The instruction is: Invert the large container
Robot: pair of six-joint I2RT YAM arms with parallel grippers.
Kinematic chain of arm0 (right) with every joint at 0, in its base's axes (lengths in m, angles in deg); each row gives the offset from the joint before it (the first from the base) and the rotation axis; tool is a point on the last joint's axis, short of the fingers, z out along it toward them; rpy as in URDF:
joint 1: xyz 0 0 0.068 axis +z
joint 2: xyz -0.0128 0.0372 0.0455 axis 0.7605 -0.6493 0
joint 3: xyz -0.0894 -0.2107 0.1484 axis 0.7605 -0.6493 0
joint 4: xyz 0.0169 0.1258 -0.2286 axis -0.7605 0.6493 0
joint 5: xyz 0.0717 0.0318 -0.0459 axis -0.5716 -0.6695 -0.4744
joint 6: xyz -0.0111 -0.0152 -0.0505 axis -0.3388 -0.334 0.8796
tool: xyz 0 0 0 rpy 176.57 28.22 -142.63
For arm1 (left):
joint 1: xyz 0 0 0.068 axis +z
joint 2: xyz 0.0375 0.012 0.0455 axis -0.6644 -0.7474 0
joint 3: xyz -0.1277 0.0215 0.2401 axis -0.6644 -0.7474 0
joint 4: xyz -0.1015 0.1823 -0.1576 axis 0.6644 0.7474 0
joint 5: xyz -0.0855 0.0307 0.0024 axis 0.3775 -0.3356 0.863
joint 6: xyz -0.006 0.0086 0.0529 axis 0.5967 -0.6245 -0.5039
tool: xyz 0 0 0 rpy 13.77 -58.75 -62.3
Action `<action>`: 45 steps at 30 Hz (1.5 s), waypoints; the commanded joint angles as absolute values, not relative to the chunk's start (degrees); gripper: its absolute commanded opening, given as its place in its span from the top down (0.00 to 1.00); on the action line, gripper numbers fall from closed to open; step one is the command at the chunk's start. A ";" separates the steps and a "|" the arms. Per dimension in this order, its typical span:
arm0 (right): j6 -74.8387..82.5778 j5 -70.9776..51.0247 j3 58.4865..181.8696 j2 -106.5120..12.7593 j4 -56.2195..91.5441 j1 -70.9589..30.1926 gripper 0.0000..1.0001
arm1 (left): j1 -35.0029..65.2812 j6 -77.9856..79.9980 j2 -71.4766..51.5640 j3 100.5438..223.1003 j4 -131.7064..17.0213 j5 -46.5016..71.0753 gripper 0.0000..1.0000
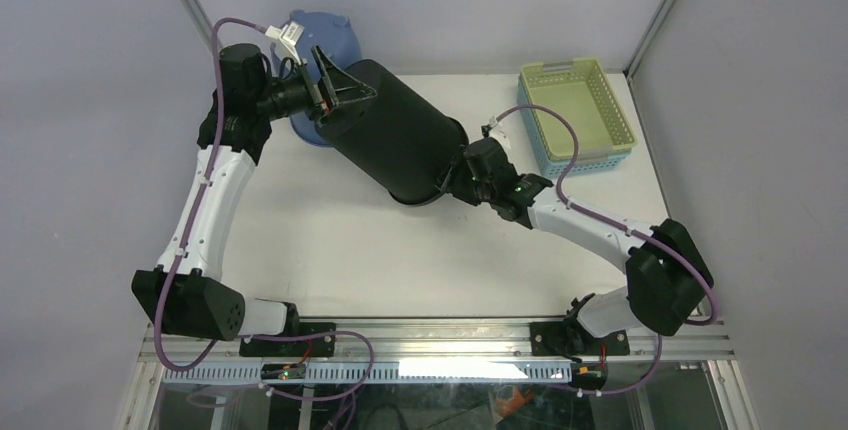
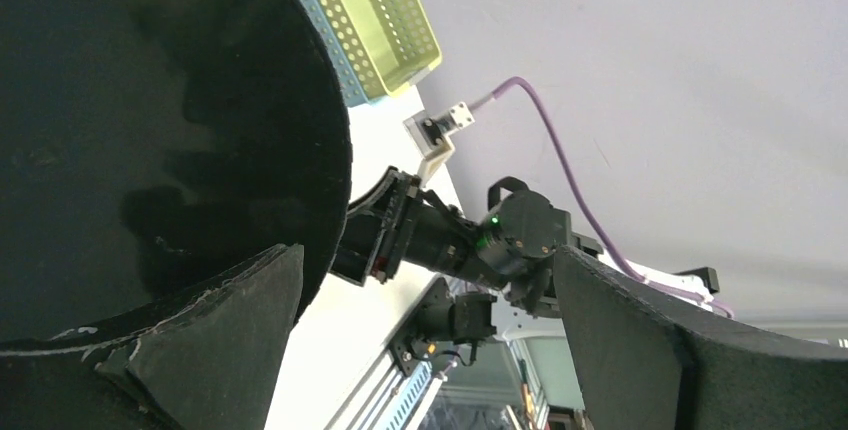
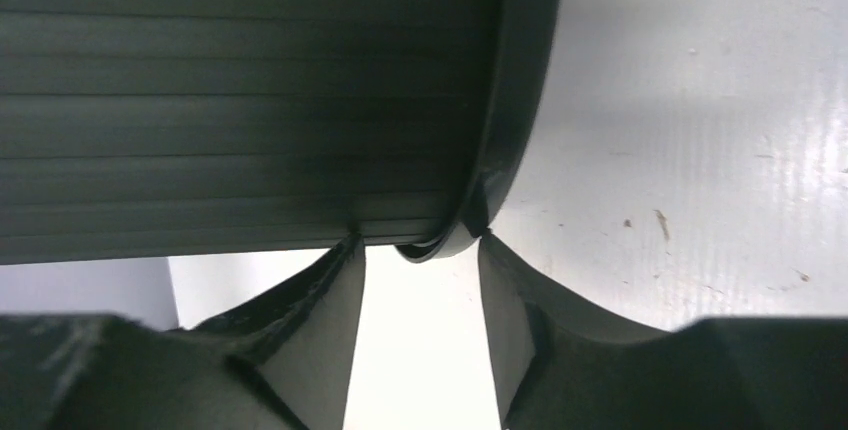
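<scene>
Overhead, the large black plastic cylindrical container [image 1: 400, 135] lies tilted on its side over the white desk [image 1: 330, 250], between my left tool [image 1: 338, 92] and my right tool [image 1: 452, 180]. From the left wrist, my tool is spread wide, one finger [image 2: 220, 340] beside the flat base. From the right wrist, my fingers straddle the rim; whether they grip it, I cannot tell.
</scene>
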State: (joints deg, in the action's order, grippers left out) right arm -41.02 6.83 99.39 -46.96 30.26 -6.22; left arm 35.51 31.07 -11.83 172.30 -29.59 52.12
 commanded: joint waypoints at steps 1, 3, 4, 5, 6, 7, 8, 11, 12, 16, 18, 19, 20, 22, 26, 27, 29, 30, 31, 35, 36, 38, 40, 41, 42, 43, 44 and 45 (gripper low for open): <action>-47.34 4.46 98.13 -46.86 17.47 -6.25 0.48 | 32.77 35.44 -11.00 171.50 -34.45 56.00 0.01; -48.24 4.68 97.28 -47.24 17.94 -6.27 0.42 | 30.91 36.05 -11.36 171.00 -35.85 55.30 0.01; -48.48 5.10 96.69 -47.10 18.40 -6.27 0.40 | 29.87 36.17 -11.74 170.88 -36.38 54.94 0.01; -48.58 5.58 96.40 -46.75 18.89 -6.27 0.38 | 28.75 36.22 -12.38 170.87 -36.79 54.45 0.01; -48.46 6.10 96.11 -46.34 19.51 -6.27 0.36 | 27.66 36.20 -12.76 170.93 -37.17 53.75 0.01; -48.33 6.87 95.86 -45.71 20.60 -6.27 0.33 | 26.10 36.12 -13.43 170.99 -37.59 52.90 0.01; -48.11 7.68 95.67 -45.08 21.91 -6.27 0.31 | 25.03 35.98 -14.08 171.14 -37.98 52.20 0.01; -47.28 9.67 94.33 -41.91 25.53 -8.11 0.27 | 22.41 35.84 -16.99 172.01 -39.27 50.72 0.01; -46.83 10.16 93.84 -40.58 26.84 -8.49 0.27 | 21.80 35.87 -18.79 172.38 -39.80 50.70 0.01; -44.51 13.55 93.24 -34.90 36.25 -9.28 0.23 | 20.13 36.01 -24.57 175.73 -41.50 50.30 0.01; -43.26 15.08 92.97 -31.41 40.38 -9.42 0.23 | 19.62 35.93 -27.10 178.37 -41.69 50.45 0.01; -42.28 15.23 92.59 -29.57 41.54 -9.43 0.23 | 19.32 35.86 -28.04 180.34 -41.70 50.60 0.01; -41.21 14.87 92.08 -27.74 42.33 -9.43 0.23 | 19.03 35.73 -28.59 181.70 -41.67 50.75 0.01; -39.78 13.32 91.20 -24.86 43.38 -9.35 0.23 | 18.52 34.99 -29.08 183.98 -41.68 50.49 0.01; -39.77 10.37 90.02 -21.97 43.92 -9.34 0.23 | 18.39 34.16 -29.11 184.97 -41.35 50.34 0.01; -39.71 10.11 89.75 -21.93 42.99 -9.30 0.23 | 18.37 33.90 -28.75 184.48 -41.31 50.18 0.01; -39.74 10.38 89.34 -22.70 39.79 -9.34 0.23 | 18.48 32.97 -27.02 182.77 -40.89 49.73 0.01; -39.72 11.13 89.63 -24.10 38.18 -9.44 0.23 | 18.44 32.30 -25.96 181.87 -40.37 49.34 0.01; -39.73 12.51 90.49 -24.89 37.00 -9.66 0.23 | 18.41 31.26 -24.86 180.84 -39.48 48.68 0.01; -36.63 13.47 95.91 -34.16 28.25 -14.05 0.23 | 18.52 26.95 -19.31 176.05 -34.03 44.24 0.01; -36.30 12.38 97.66 -36.77 25.39 -15.91 0.23 | 18.56 26.50 -17.74 174.42 -33.56 43.35 0.01; -35.90 10.12 102.08 -43.33 21.58 -19.34 0.23 | 18.65 26.18 -13.79 171.33 -33.08 41.96 0.01; -35.55 8.83 108.43 -50.36 20.22 -21.88 0.23 | 18.83 25.89 -10.76 168.68 -32.39 40.48 0.01; -35.22 8.49 112.24 -53.56 20.48 -22.82 0.23 | 18.95 25.56 -9.51 167.58 -31.82 39.70 0.01; -35.00 7.93 116.05 -56.91 21.01 -23.74 0.23 | 19.15 25.16 -8.28 166.77 -31.15 39.02 0.01; -34.68 6.78 119.53 -60.07 21.62 -24.76 0.23 | 19.37 24.86 -7.26 165.79 -30.46 38.55 0.01; -34.34 4.75 123.25 -62.54 22.66 -25.60 0.23 | 19.52 24.34 -6.29 165.22 -29.85 38.22 0.01; -33.87 3.20 126.97 -64.90 25.39 -26.38 0.23 | 19.59 23.83 -5.27 164.80 -29.09 37.91 0.01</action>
State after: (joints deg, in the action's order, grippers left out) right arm -36.10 7.38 114.41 -58.65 27.77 -23.49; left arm 18.85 27.05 -9.92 166.64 -30.92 41.19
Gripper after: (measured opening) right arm 0.770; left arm 0.990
